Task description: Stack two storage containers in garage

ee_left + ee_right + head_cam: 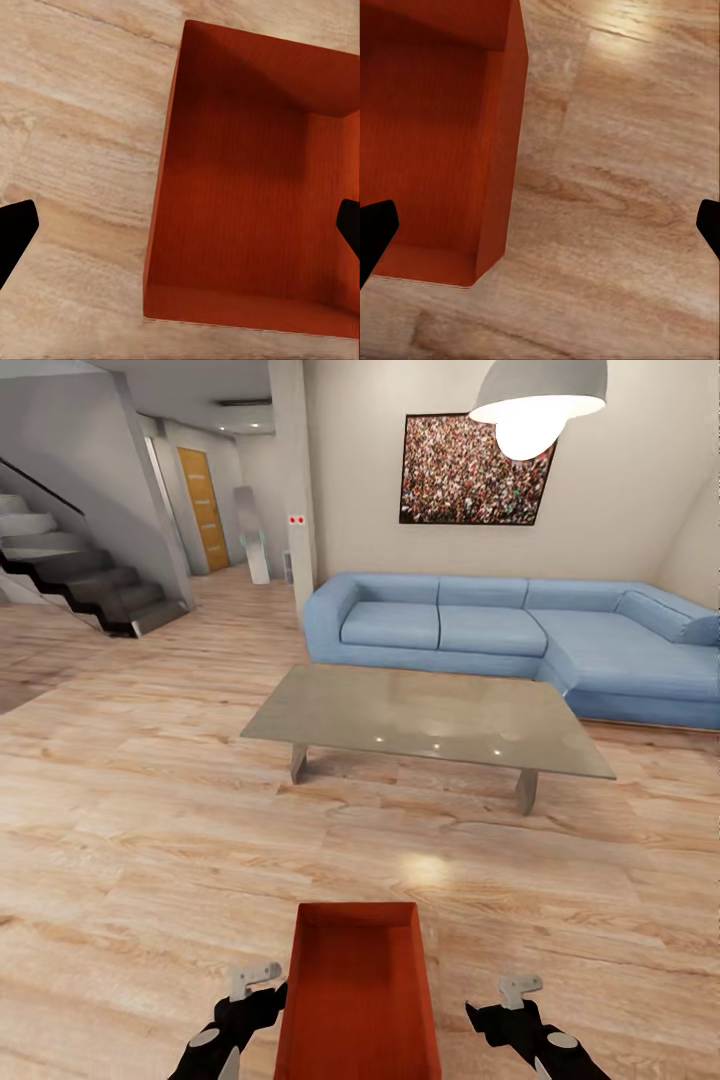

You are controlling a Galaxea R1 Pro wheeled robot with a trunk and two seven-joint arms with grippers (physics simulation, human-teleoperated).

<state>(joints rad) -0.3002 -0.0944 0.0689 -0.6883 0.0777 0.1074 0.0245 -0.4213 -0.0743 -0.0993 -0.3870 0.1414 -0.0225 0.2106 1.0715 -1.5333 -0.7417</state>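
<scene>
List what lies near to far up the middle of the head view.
Storage container → bare wood plank floor → grey low table → blue corner sofa → framed picture on the wall.

No text, label, brand, number or sign can be read anywhere. The picture on the wall (478, 469), at about one o'clock in the head view, shows only a dense speckled pattern with no lettering. On the pillar (291, 480) at about eleven o'clock sit two small red marks (296, 519), too small to tell whether they carry any characters. The orange-red storage container (357, 1000) at six o'clock has plain, smooth walls, with no marking in the head view or either wrist view.
</scene>
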